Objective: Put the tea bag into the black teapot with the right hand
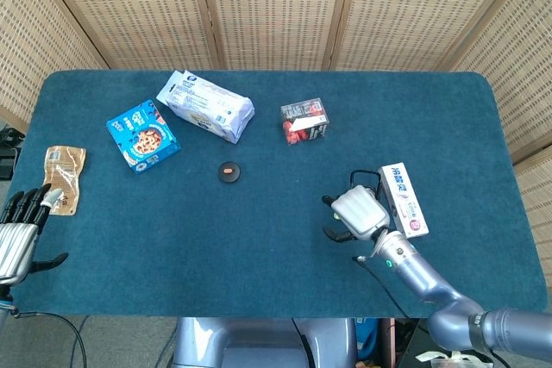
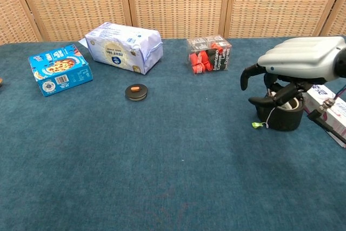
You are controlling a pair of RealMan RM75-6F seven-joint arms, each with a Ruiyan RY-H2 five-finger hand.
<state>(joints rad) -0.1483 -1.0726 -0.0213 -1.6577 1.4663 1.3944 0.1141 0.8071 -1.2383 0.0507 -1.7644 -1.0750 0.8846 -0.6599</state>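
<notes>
Blue-carpeted desk [image 1: 259, 230] carries: blue box [image 1: 143, 134], white bag [image 1: 205, 106], red-black pack [image 1: 304, 120], round lid [image 1: 228, 171], black teapot [image 2: 282, 114], toothpaste box [image 1: 404, 199], brown pouch [image 1: 65, 177].
</notes>
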